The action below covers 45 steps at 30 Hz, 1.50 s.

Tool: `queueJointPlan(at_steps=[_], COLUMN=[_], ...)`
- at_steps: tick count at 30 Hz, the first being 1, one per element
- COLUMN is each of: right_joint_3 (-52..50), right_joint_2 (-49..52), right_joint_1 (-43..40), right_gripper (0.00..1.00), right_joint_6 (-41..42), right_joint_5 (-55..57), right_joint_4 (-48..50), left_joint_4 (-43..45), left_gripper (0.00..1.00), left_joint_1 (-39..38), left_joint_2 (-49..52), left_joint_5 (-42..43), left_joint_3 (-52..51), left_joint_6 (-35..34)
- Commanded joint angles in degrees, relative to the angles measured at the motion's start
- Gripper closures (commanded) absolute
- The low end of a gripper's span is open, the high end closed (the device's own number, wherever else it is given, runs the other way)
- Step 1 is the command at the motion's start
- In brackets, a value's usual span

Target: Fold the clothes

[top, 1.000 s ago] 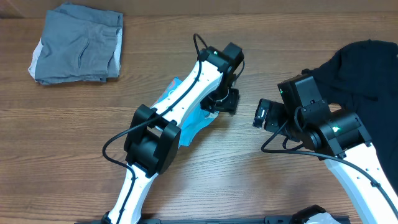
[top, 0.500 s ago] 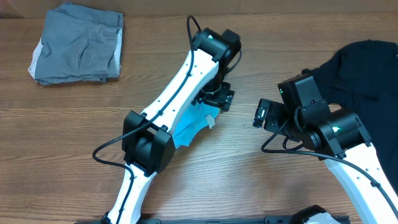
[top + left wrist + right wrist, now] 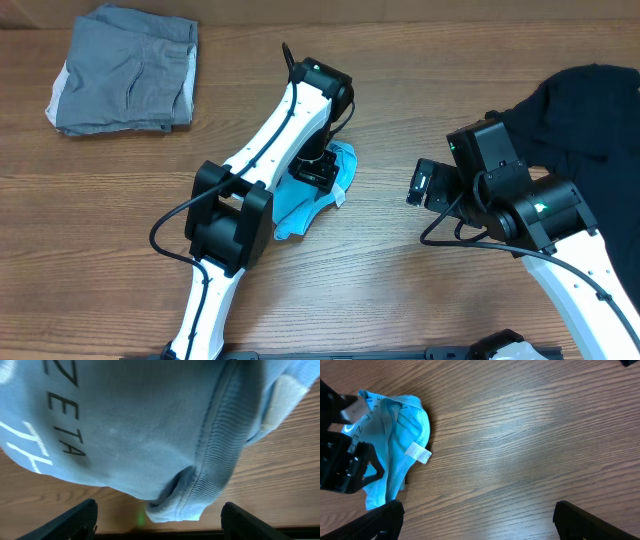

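1. Lying bunched on the desk (image 3: 400, 290) near its middle, the light blue T-shirt (image 3: 305, 205) is partly hidden in the overhead view by the left arm, whose left tool (image 3: 312, 172) hangs right over the cloth.
2. The left wrist view alone shows the shirt (image 3: 150, 425) up close: a ribbed hem, a doubled fold at the bottom edge, and dark lettering reading "ZETA" (image 3: 62, 425).
3. That same view shows the left tool (image 3: 159, 519) with its fingers (image 3: 75, 517) set wide apart at either side of the frame. The fold sits between them, and neither finger presses the cloth.
4. The right wrist view gives what the overhead hides: the shirt (image 3: 395, 445) as a crumpled heap at the left, with a small white tag (image 3: 418, 453) sticking out of its edge onto the wood.
5. The right tool (image 3: 482, 516) also stands spread wide, over bare desk (image 3: 520, 435), well apart from the shirt and gripping nothing.
6. Only the overhead view takes in the rest. A black T-shirt (image 3: 590, 110) lies loose at the far right, behind the right tool (image 3: 420, 185). A folded grey garment (image 3: 125, 70) lies at the far left corner.
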Motion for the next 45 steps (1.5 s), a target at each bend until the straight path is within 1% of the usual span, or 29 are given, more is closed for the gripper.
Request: queueJointPlan(at_steps=[1,5,8,11,14,16,17,18,19,25,29,32,34,39,42,45], right_joint_3=[0.3,0.3,0.3,0.3,0.3,0.3,0.3,0.3,0.3,0.3,0.3,0.3,0.3,0.3,0.3,0.3], right_joint_2=[0.0,0.0,0.0,0.0,0.0,0.0,0.0,0.0,0.0,0.0,0.0,0.0,0.0,0.0,0.0,0.0], right_joint_1=[-0.1,-0.1,-0.1,-0.1,-0.1,-0.1,-0.1,-0.1,-0.1,-0.1,-0.1,-0.1,-0.1,-0.1,-0.1,-0.1], right_gripper=[0.00,0.00,0.00,0.00,0.00,0.00,0.00,0.00,0.00,0.00,0.00,0.00,0.00,0.00,0.00,0.00], right_joint_6=[0.1,0.1,0.1,0.1,0.1,0.1,0.1,0.1,0.1,0.1,0.1,0.1,0.1,0.1,0.1,0.1], right_joint_5=[0.6,0.6,0.6,0.6,0.6,0.6,0.6,0.6,0.6,0.6,0.6,0.6,0.6,0.6,0.6,0.6], right_joint_4=[0.3,0.3,0.3,0.3,0.3,0.3,0.3,0.3,0.3,0.3,0.3,0.3,0.3,0.3,0.3,0.3], left_joint_4=[-0.2,0.9,3.7,6.3,7.5,7.5,7.2,7.0,6.7,5.5,5.7,7.8,9.0,10.8,11.5,11.5], left_gripper=[0.18,0.18,0.17,0.20,0.30,0.40,0.51,0.55,0.56,0.54,0.49,0.46,0.46,0.52,0.51,0.48], left_joint_1=[-0.9,-1.7,-2.2,-2.4,-2.8,-3.3,-3.7,-4.2,-4.6,-6.9,-7.6,-7.9,-7.9,-8.0,-8.8,-10.4], left_joint_2=[-0.1,-0.1,-0.1,-0.1,-0.1,-0.1,-0.1,-0.1,-0.1,-0.1,-0.1,-0.1,-0.1,-0.1,-0.1,-0.1], left_joint_5=[-0.9,-0.7,0.0,3.3,7.2,8.7,9.1,9.3,9.7,10.3,10.3,10.4,12.1,19.8,23.3,23.7], left_joint_3=[-1.8,-4.0,-7.0,-10.5,-13.3,-14.1,-14.2,-14.2,-14.2,-14.2,-14.2,-14.4,-14.4,-14.4,-14.3,-14.3], left_joint_6=[-0.2,-0.3,-0.5,-0.4,-0.4,-0.3,-0.4,-0.3,-0.3,-0.2,-0.2,-0.2,-0.2,-0.2,-0.2,-1.4])
